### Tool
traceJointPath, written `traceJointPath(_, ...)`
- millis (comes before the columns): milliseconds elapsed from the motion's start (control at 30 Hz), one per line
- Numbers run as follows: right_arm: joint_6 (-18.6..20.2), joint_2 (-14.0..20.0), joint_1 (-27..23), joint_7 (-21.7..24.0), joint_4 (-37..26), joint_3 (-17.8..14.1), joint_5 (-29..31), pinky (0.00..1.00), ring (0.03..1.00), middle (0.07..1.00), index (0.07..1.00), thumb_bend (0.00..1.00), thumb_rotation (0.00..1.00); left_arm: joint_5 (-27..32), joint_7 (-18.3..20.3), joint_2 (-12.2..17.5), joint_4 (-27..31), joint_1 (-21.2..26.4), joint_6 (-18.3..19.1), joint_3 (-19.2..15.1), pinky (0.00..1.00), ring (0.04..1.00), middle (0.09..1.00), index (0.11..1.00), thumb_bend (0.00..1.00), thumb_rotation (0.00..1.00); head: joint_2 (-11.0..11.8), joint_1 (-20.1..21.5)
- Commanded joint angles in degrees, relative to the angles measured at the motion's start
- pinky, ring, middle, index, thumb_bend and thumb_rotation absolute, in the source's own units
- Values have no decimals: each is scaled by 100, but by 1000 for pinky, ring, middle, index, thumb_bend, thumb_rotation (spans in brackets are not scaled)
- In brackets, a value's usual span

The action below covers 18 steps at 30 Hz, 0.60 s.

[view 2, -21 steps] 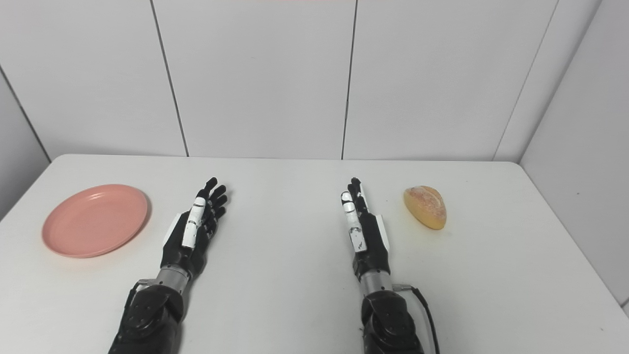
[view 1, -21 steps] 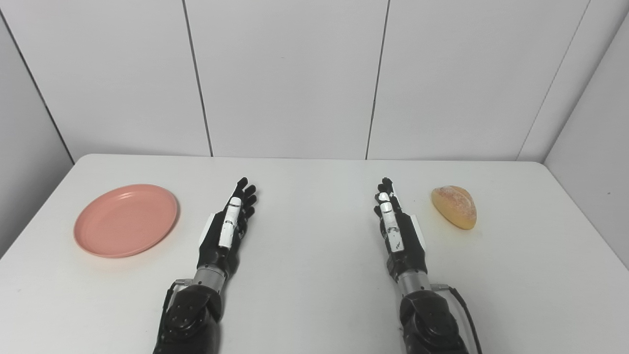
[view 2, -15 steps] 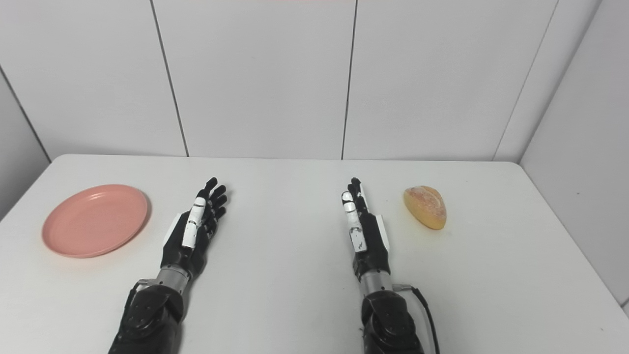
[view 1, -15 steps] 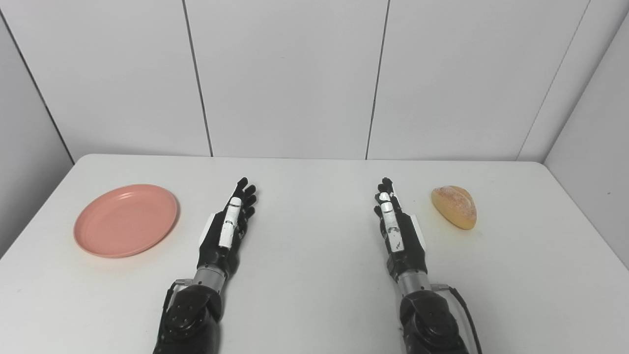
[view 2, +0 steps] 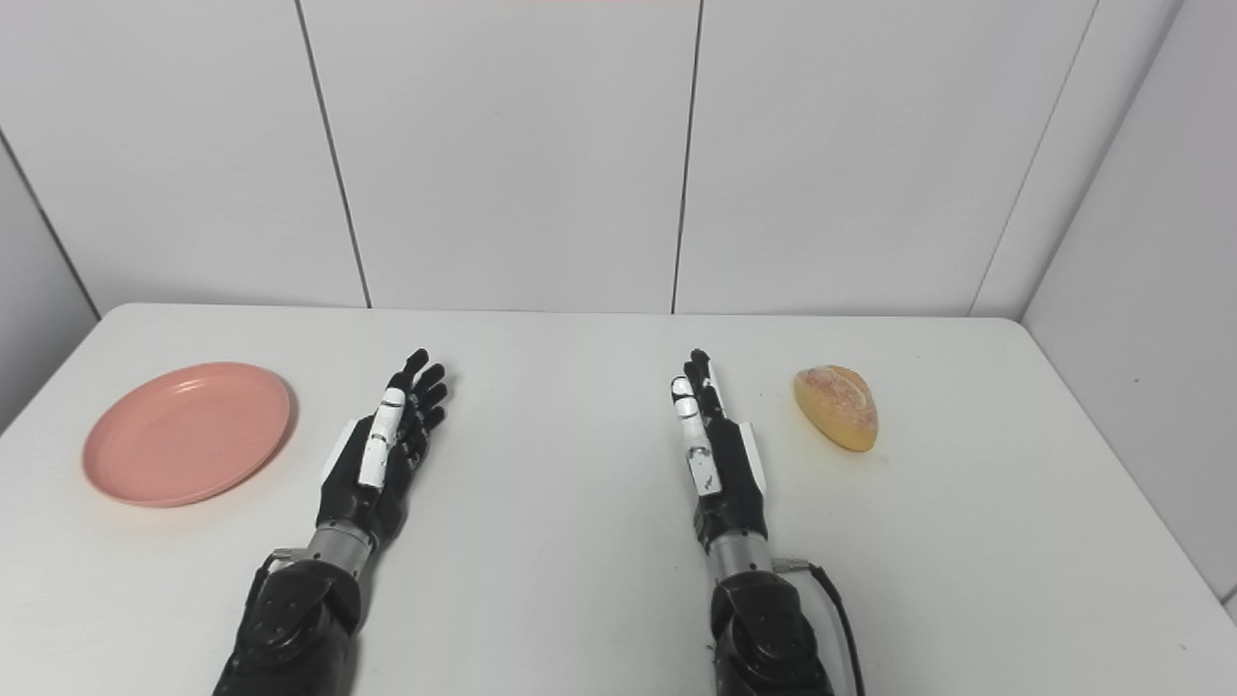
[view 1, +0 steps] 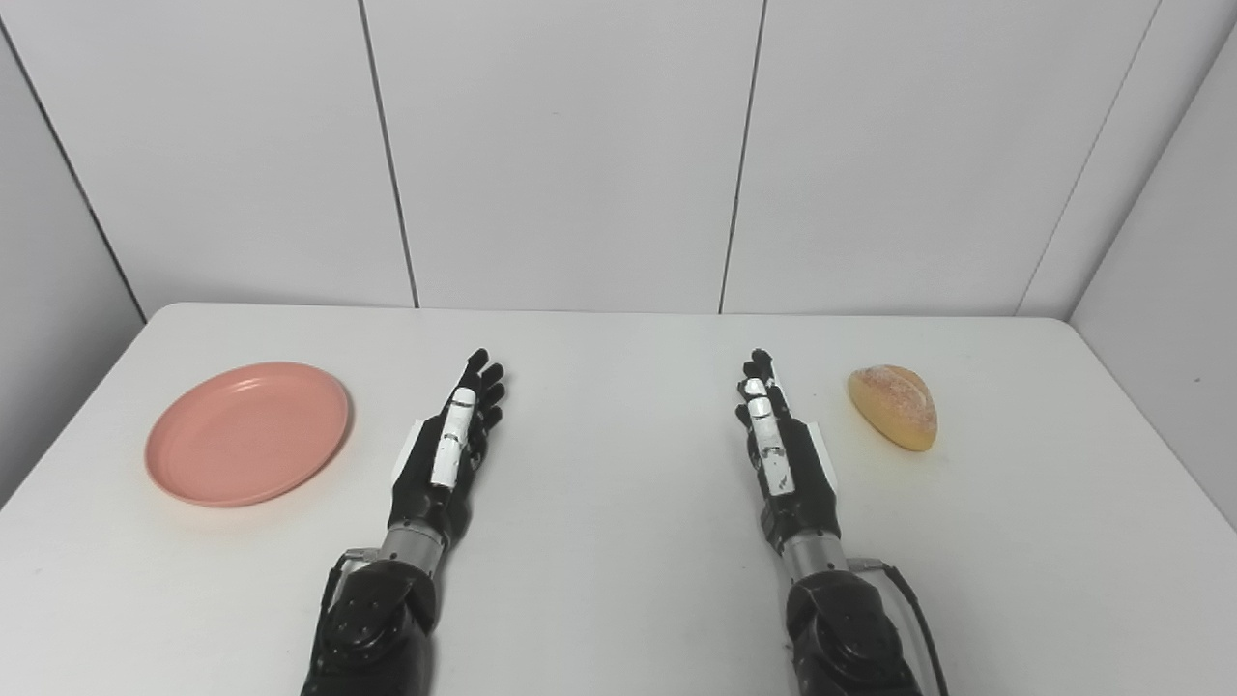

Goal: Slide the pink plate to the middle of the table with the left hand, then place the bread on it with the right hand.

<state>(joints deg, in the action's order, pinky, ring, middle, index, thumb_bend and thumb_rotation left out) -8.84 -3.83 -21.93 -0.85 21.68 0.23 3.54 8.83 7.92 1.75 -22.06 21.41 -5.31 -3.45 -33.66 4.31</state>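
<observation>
Right now my left robot hand [view 1: 446, 452] lies out flat above the desk [view 1: 618, 580] with its fingers straight and a little spread, and it holds nothing. My right robot hand [view 1: 781, 452] is the same, stretched out and holding nothing. The pink plate [view 1: 247, 433] sits on the left part of the desk, near my left robot hand but not touching it. The bread [view 1: 894, 406] lies on the right part, just beside my right robot hand, and not touching it either. The middle of the desk, between my two hands, is where the plate has to go, so I think no step is done yet. A few things could go wrong from here. The plate looks smooth and thin at the rim, so if I push it too fast or press on one edge it could tip up, spin, or slip out from under my fingers. If I push too far, it could slide past the middle and bump my right robot hand. The bread looks round and soft, so it might roll away when I reach for it, or get squashed if I squeeze hard. I can see no words, names or labels on the plate, the bread, the desk or the white walls [view 1: 560, 145].
</observation>
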Motion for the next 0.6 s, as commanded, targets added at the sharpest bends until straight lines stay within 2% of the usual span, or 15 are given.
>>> traceJointPath(0,-82,-18,-199,30,-166,-6,1,1000,1000,1000,1000,516,926,19,72,65,67,178,-60,27,1000,986,974,970,412,1000,-6,-4)
traceJointPath(200,-108,1,-220,12,-112,-12,-16,1000,1000,1000,1000,507,932,-17,29,50,83,189,-19,40,1000,988,974,969,410,1000,-12,-112)
traceJointPath(233,-99,27,-209,28,-129,-6,-26,1000,1000,1000,1000,512,944,-27,18,29,69,189,-48,46,1000,990,975,970,404,1000,33,-375)
traceJointPath(267,-88,46,-201,42,-144,-2,-31,1000,1000,1000,1000,515,948,-34,12,15,57,190,-72,50,1000,990,975,971,402,1000,33,-375)
traceJointPath(300,-65,94,-185,88,-156,-15,3,1000,1000,1000,1000,524,957,-64,-12,-21,20,197,-118,69,1000,992,977,971,396,1000,129,-824)
traceJointPath(333,-48,128,-175,119,-163,-24,31,1000,1000,1000,1000,534,958,-86,-29,-45,-7,203,-150,82,1000,994,977,970,392,1000,129,-824)
traceJointPath(367,-26,183,-161,163,-162,-52,90,1000,1000,1000,1000,539,958,-212,-96,-65,-57,209,-201,139,1000,995,978,970,390,1000,197,-1132)
traceJointPath(400,-12,220,-151,191,-160,-70,132,1000,1000,1000,1000,527,950,-306,-146,-76,-93,213,-238,181,1000,994,978,968,402,1000,197,-1132)
traceJointPath(433,-11,274,-146,239,-133,-99,194,1000,1000,1000,1000,521,947,-427,-242,-107,-132,213,-255,224,998,991,975,964,407,1000,281,-1418)
traceJointPath(467,-12,310,-144,277,-113,-121,237,1000,1000,1000,1000,516,946,-507,-312,-128,-158,214,-264,253,993,985,969,957,410,1000,281,-1418)
traceJointPath(500,-8,356,-140,334,-83,-161,313,1000,1000,1000,1000,514,946,-626,-420,-167,-179,212,-264,290,990,982,966,953,412,1000,357,-1644)
traceJointPath(533,-4,387,-137,375,-62,-188,368,1000,1000,1000,1000,529,925,-711,-498,-194,-193,210,-265,316,977,975,959,946,415,1000,357,-1644)
traceJointPath(567,11,428,-125,415,-53,-216,419,1000,1000,1000,1000,531,919,-787,-582,-235,-241,216,-321,338,971,972,956,943,418,1000,416,-1837)
